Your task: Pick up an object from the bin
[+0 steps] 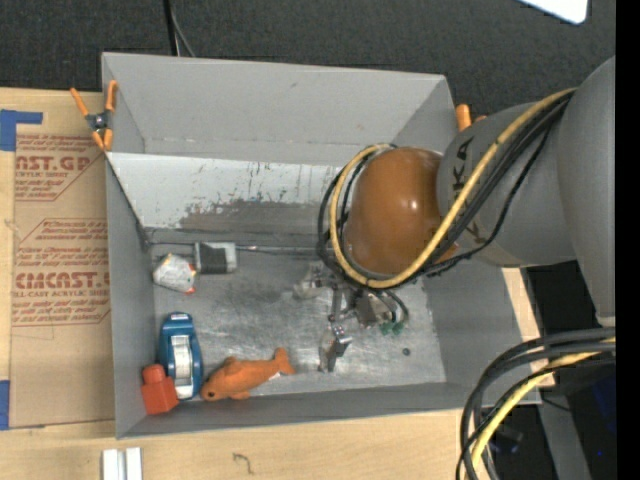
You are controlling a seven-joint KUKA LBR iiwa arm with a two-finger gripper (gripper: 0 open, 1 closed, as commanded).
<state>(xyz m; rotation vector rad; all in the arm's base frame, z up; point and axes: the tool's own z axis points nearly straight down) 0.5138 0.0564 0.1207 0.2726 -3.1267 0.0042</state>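
My gripper [333, 350] hangs below the arm's wrist over the bin floor, right of the middle and near the front wall. Nothing shows in it. An orange toy fish [247, 375] lies flat just to its left along the front wall, a short gap away. A small green thing [396, 318] sits partly hidden under the wrist, just right of the gripper.
A blue and white tape dispenser [178, 353] and a red block [157, 390] lie in the front left corner. A crumpled white and red packet [173, 272] and a small grey and black box [215, 258] rest by the back slope at the left.
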